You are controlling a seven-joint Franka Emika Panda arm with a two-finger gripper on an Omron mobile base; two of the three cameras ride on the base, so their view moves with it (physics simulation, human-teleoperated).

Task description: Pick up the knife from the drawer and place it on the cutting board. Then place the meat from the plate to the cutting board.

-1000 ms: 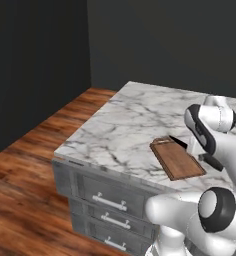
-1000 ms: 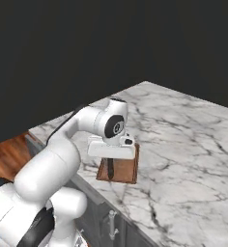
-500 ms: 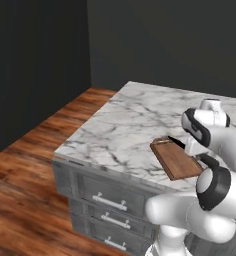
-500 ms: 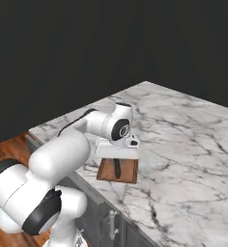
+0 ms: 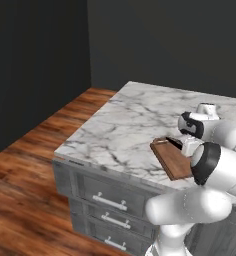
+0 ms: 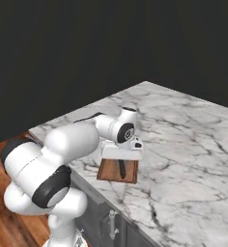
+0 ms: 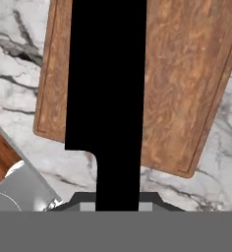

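Marble counter (image 6: 193, 144): the gripper (image 6: 121, 157) hangs over the cutting board (image 6: 117, 170), clamped on the knife (image 7: 108, 88).
Risk, as I judge it: let go from above the wood, the long blade could bounce or tip off the board's edge onto the marble. The knife's handle sits between the fingers, blade reaching forward across the board.

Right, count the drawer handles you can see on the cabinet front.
3 in the left base view, stacked on the cabinet front below the marble counter: top handle, middle handle, bottom handle. The arm hides the cabinet's right side, so more may be hidden.
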